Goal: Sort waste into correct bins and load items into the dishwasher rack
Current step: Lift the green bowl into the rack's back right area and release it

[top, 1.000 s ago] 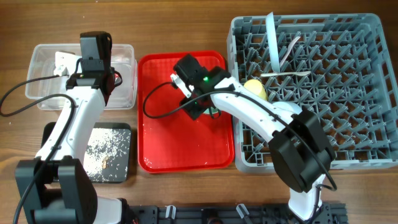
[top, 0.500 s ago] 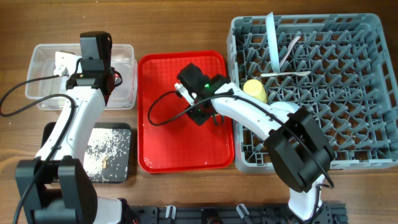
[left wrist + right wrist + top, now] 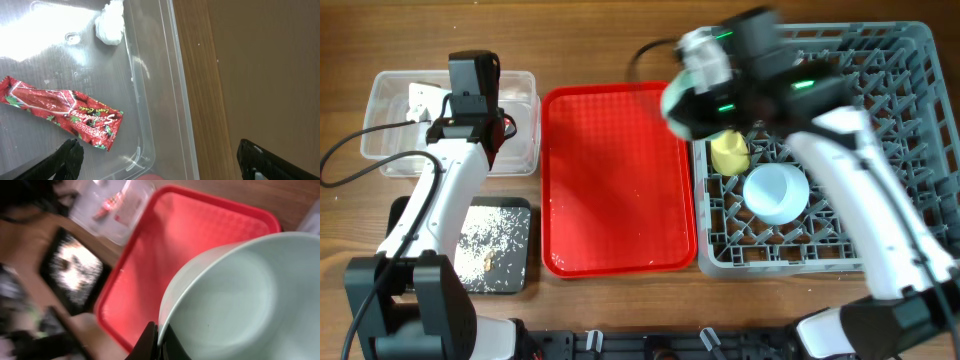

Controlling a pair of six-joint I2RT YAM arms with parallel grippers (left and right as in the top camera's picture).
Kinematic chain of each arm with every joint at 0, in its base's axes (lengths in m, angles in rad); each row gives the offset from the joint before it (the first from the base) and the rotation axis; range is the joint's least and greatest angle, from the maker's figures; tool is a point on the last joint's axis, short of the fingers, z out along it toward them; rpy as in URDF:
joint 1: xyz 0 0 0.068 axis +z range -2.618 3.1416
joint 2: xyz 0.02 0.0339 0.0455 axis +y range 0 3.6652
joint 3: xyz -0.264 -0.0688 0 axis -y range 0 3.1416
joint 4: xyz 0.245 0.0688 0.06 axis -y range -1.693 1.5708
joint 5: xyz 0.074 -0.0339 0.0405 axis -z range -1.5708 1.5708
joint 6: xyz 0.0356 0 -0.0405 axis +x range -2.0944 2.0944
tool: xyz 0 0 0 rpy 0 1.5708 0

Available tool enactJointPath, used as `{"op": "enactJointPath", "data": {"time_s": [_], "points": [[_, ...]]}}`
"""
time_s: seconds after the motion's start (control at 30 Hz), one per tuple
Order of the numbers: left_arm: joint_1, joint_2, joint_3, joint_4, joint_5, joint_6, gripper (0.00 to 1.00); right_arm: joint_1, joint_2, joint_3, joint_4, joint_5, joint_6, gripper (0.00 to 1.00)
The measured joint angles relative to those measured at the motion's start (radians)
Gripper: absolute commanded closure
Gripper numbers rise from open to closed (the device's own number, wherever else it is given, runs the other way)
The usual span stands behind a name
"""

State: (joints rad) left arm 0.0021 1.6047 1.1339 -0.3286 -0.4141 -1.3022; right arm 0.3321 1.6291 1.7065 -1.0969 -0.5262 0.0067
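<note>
My right gripper (image 3: 161,337) is shut on the rim of the pale mint-green bowl (image 3: 240,295). In the overhead view the bowl (image 3: 776,193) hangs over the red tray's far-right corner and the left edge of the grey dishwasher rack (image 3: 890,150), beside the yellow cup (image 3: 730,152). The right arm is blurred with motion. My left gripper (image 3: 162,167) stands open above the clear tub (image 3: 150,100), its fingers wide apart. In the tub lie the red wrapper (image 3: 65,112) and the white scrap (image 3: 111,25). Beige crumbs (image 3: 485,235) cover the black tray (image 3: 400,215).
The flat red serving tray (image 3: 620,180) sits between the tub and the rack, with only a few specks on it. The right arm crosses over the rack and hides some of what stands there. Bare wood runs beyond the tub's edge (image 3: 250,75).
My right gripper closed on the bowl over the red tray and swung it up and to the right, to the rack's left edge. The left arm has not moved.
</note>
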Motion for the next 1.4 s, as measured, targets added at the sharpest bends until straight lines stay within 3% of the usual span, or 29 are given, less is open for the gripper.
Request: {"op": "enactJointPath", "data": {"time_s": [0.1,0.27,0.37,0.7,1.13,1.17,1.2,1.23,1.3,1.4], "points": [[0.0,0.0,0.0,0.0,0.0,0.0,0.0,-0.139,-0.008,0.004,-0.072,-0.227,-0.072,0.96],[0.001,0.0,0.0,0.001,0.0,0.0,0.0,-0.507,-0.008,-0.063,-0.126,-0.612,-0.243,0.96],[0.001,0.0,0.0,0.0,0.0,0.0,0.0,-0.595,-0.008,-0.163,-0.093,-0.727,-0.29,0.96],[0.001,0.0,0.0,0.0,0.0,0.0,0.0,-0.693,-0.001,-0.427,0.235,-0.871,-0.3,0.96],[0.001,0.0,0.0,0.0,0.0,0.0,0.0,-0.768,0.266,-0.449,0.491,-0.915,-0.266,0.95],[0.001,0.0,0.0,0.0,0.0,0.0,0.0,-0.777,0.274,-0.449,0.497,-0.931,-0.262,0.92],[0.001,0.0,0.0,0.0,0.0,0.0,0.0,-0.788,0.278,-0.449,0.499,-0.937,-0.252,0.83],[0.001,0.0,0.0,0.0,0.0,0.0,0.0,-0.806,0.278,-0.449,0.5,-0.932,-0.224,0.6],[0.001,0.0,0.0,0.0,0.0,0.0,0.0,-0.839,0.28,-0.449,0.503,-0.885,-0.17,0.34],[0.001,0.0,0.0,0.0,0.0,0.0,0.0,-0.887,0.29,-0.45,0.496,-0.81,-0.073,0.12]]}}
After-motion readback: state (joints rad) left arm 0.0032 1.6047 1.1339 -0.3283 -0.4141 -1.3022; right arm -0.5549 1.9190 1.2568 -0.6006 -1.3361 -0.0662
